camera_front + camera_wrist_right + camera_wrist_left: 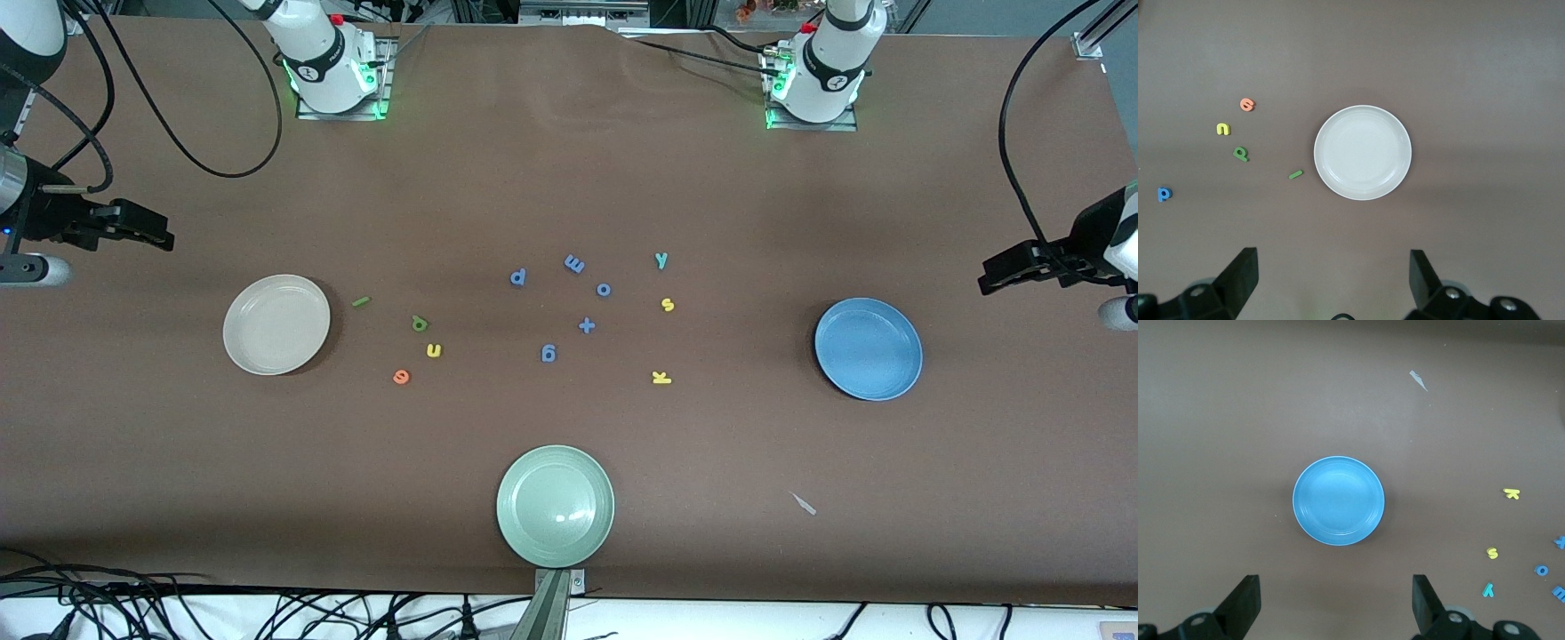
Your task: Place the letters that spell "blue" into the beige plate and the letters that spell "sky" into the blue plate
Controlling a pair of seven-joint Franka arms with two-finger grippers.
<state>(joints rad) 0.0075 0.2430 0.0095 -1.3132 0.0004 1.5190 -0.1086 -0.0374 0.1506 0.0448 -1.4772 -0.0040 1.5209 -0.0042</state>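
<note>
The empty beige plate (276, 324) (1363, 152) lies toward the right arm's end. Beside it are the dark-green l (360, 302), green b (420, 324), yellow u (434, 350) and orange e (401, 377). Toward the left arm's end lies the empty blue plate (869, 348) (1339, 501), with the teal y (661, 260), yellow s (668, 305) and yellow k (661, 378) beside it. My right gripper (156, 233) (1333, 273) hangs open high above the table near the beige plate. High up near the blue plate, my left gripper (991, 274) (1336, 600) is open and holds nothing.
Several blue letters and a plus sign (586, 325) lie mid-table between the two letter groups. A pale green plate (555, 505) sits near the front edge. A small white scrap (804, 503) lies nearer the camera than the blue plate.
</note>
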